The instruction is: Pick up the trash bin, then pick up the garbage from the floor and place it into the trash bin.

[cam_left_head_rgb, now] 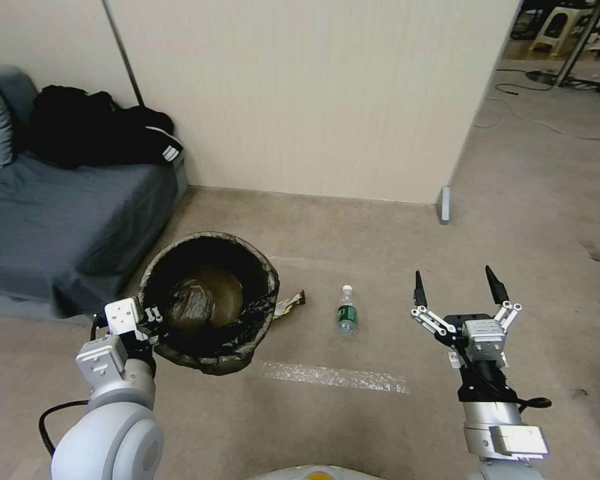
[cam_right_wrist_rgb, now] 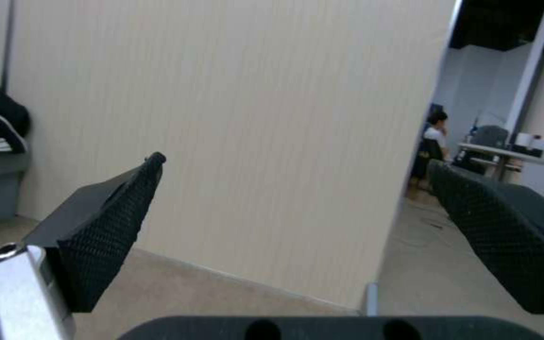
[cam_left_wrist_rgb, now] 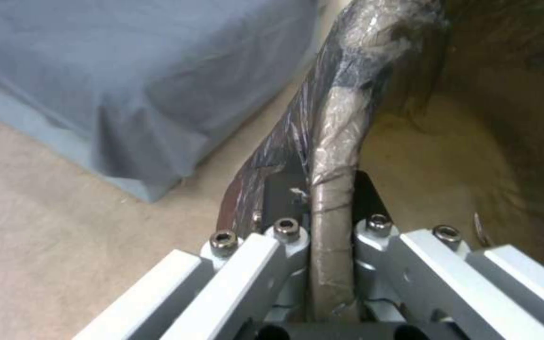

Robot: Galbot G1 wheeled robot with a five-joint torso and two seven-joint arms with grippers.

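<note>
Clamping the trash bin [cam_left_head_rgb: 210, 303] rim, left gripper [cam_left_head_rgb: 155, 317]; right gripper [cam_left_head_rgb: 457, 288] spread apart beside bottle [cam_left_head_rgb: 346, 311].

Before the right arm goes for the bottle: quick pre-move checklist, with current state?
1. Left gripper clamped on the trash bin rim: ok; the lined rim sits pinched between its fingers in the left wrist view.
2. Bin mouth facing up, with room inside: ok; only the crumpled plastic liner shows at the bottom.
3. Right gripper open: ok; fingers spread wide, nothing between them.
4. Clear bottle reachable: ok; it lies on the floor between the bin and the right gripper, nothing on it.
5. Wrapper beside the bin: not ok; on the floor, partly hidden by the rim.
6. Bin lifted off the floor: ok.
</note>
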